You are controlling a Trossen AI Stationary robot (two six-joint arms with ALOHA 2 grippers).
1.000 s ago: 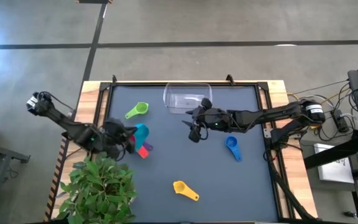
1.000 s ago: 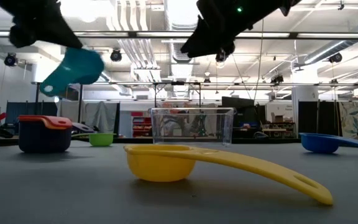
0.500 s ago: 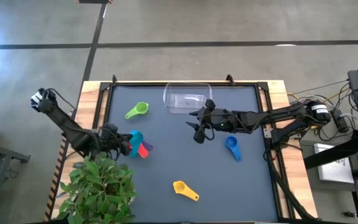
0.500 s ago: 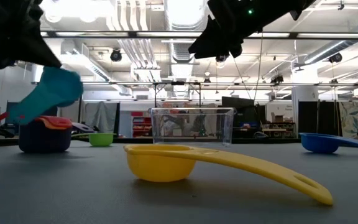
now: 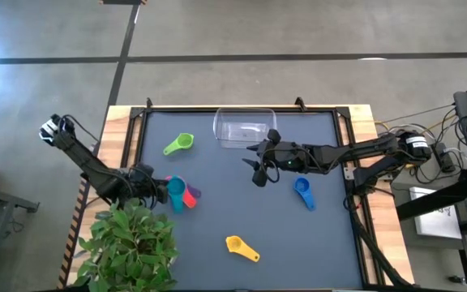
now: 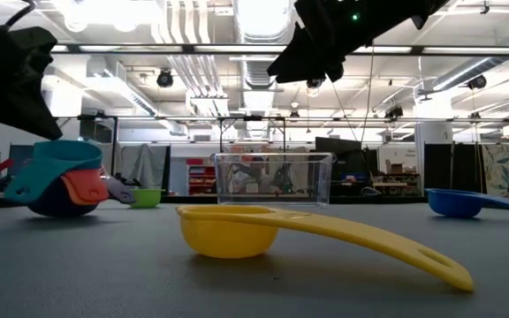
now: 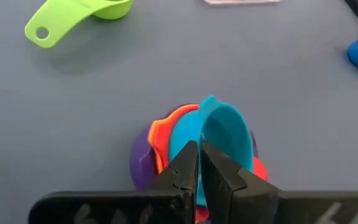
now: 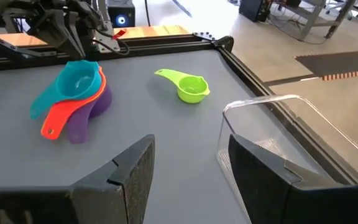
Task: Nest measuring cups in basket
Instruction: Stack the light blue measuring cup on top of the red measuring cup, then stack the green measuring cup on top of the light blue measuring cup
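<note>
A teal measuring cup [image 7: 224,129] sits tilted on top of a stack of one orange-red [image 8: 53,126] and one purple [image 8: 84,122] cup at the table's left. My left gripper [image 7: 200,167] is shut on it. My right gripper [image 8: 191,180] hovers open, with nothing between its fingers, just in front of the clear basket [image 5: 244,128]. The basket stands at the middle of the far edge. A green cup [image 5: 178,144], a blue cup [image 5: 302,191] and a yellow cup [image 5: 242,247] lie apart on the mat. My left gripper pinches the teal cup's wall at the rim [image 7: 199,144], on the side toward the table's left edge. One finger looks to be inside the bowl and one outside. The fingers slant down from the left. The cup leans tilted on the orange cup below it, handle [image 6: 18,189] low.
A potted plant [image 5: 128,243] stands at the near left corner, close to my left arm. The table's raised black frame [image 5: 140,113] runs round the mat. Bare mat lies between the stack and the blue cup.
My left gripper has come down and toward the near edge with the teal cup, rolling as it went. The cup, which hung clear above the stack, now sits tilted on it. The gripper has stayed shut.
</note>
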